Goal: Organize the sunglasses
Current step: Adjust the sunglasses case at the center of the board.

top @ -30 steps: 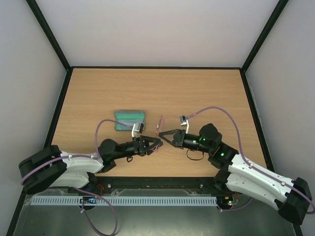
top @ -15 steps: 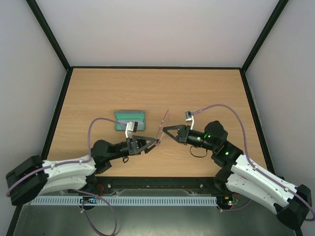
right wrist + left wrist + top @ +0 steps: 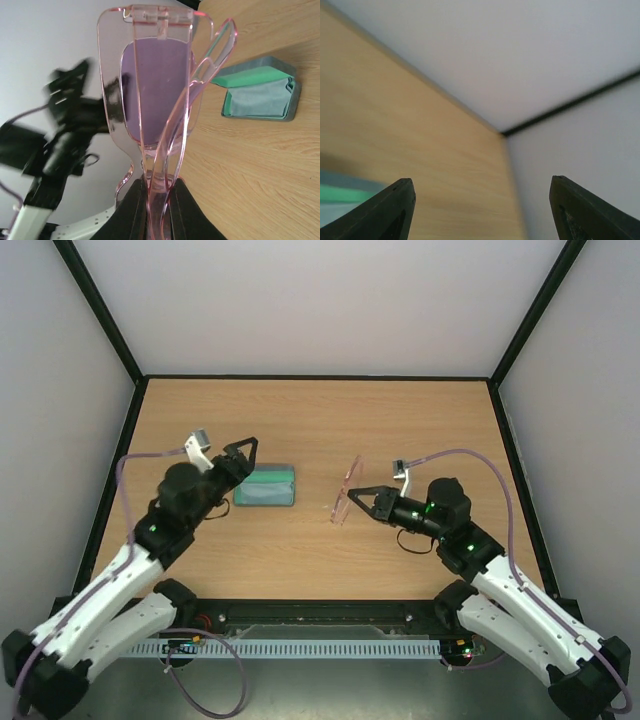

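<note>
Left arm: being held bent at centre left, the left gripper (image 3: pixel 238 452) being held spread beside the case's (image 3: pixel 265 487) left end.
Right arm: being stretched leftward at centre right.
Sunglasses (image 3: pixel 346 490): being pinched upright by the right gripper (image 3: pixel 352 502), right of the case.

Case (image 3: pixel 266 486) lies left of centre on table (image 3: pixel 320 420), cloth (image 3: pixel 265 97) inside it. Sunglasses (image 3: pixel 347 490) are to its right, apart, in right gripper (image 3: pixel 352 499). Left gripper (image 3: pixel 240 462) is at the case's left end.
</note>
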